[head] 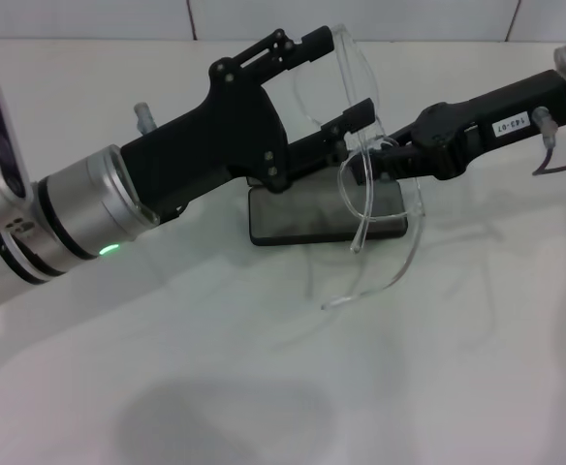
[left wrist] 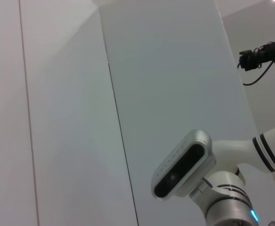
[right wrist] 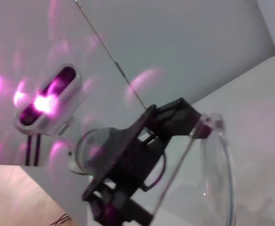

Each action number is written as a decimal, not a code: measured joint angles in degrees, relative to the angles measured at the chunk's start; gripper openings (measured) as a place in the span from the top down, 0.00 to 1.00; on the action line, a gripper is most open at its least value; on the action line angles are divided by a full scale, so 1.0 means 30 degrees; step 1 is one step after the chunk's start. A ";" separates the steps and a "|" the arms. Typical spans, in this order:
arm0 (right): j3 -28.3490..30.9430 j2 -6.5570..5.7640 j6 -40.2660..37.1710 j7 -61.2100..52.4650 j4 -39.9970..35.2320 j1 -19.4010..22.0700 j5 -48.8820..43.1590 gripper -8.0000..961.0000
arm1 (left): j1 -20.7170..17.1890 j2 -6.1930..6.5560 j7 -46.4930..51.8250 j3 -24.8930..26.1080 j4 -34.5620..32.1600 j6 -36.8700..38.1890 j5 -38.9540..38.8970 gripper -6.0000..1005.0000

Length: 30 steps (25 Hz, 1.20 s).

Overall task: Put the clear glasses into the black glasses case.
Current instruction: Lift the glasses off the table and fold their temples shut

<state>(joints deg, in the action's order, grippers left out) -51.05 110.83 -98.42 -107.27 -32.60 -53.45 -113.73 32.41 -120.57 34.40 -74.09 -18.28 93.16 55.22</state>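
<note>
The left gripper (head: 333, 82) hangs in the air above the black glasses case (head: 327, 214), its two black fingers spread apart, one at the top edge of the clear lens and the other lower down, with the front of the clear glasses (head: 365, 145) between them. The right gripper (head: 385, 155) reaches in from the opposite side of the case and meets the glasses near the lens's lower edge; its fingers are pressed together on them, partly lost behind the lens and one clear arm. The glasses are held up off the table (head: 264, 368), above and slightly to the right-arm side of the case, lens upright and the two long thin arms curving down toward the near side of the case, their tips hanging over the white surface just in front of it. The case lies flat on the table directly beneath the two grippers, dark and open, partly hidden by them. In the right wrist view the left gripper (right wrist: 175, 123) shows as a dark jointed shape open at the edge of the curved clear lens (right wrist: 216, 165). The left wrist view shows a pale panelled wall (left wrist: 57, 117), the other arm with its camera, and a dark shape with a cable at the upper right
</note>
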 joint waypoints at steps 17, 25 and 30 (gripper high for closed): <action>0.0183 -0.0139 -0.0869 -0.0949 -0.0097 -0.0233 0.0317 0.97 | -0.0057 0.0007 -0.0801 -0.0001 0.0000 0.0499 -0.1196 0.29; 0.2317 -0.0189 0.1746 -0.0098 -0.1041 0.1144 0.1464 0.97 | -0.1173 0.0286 -0.0639 0.0144 -0.0222 0.1927 -0.2406 0.29; 0.4195 -0.0188 0.2062 0.1594 -0.1607 0.2051 0.3598 0.97 | -0.1755 0.0947 -0.0154 0.0181 0.0152 0.1031 -0.2016 0.29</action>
<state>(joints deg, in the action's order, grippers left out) -38.46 110.27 -92.24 -102.49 -37.42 -47.30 -102.94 27.14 -117.73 33.93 -73.55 -17.82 96.25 49.17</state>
